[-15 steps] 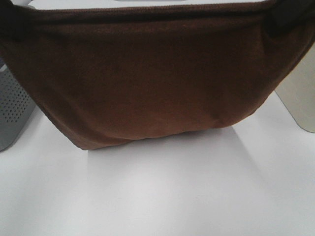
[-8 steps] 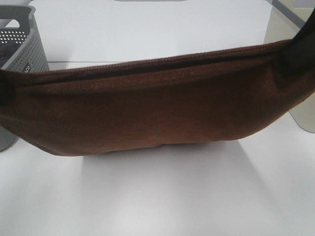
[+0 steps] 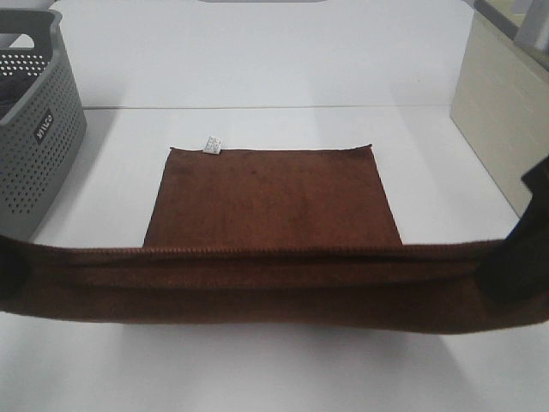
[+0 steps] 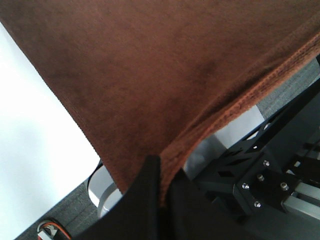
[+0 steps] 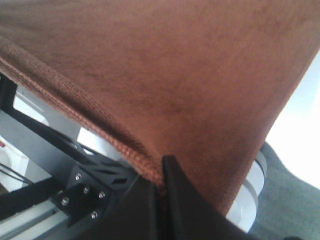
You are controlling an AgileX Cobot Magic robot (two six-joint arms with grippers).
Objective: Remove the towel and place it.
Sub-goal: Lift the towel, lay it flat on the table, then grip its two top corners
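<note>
Brown towel; its label overhead only.

Illegible: the nameplate on the grey basket, the white tag on the towel.

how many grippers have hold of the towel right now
2. The left gripper pinches the towel at the left end of its raised near edge, and the right gripper pinches the right end. The far part lies flat on the table.
</note>
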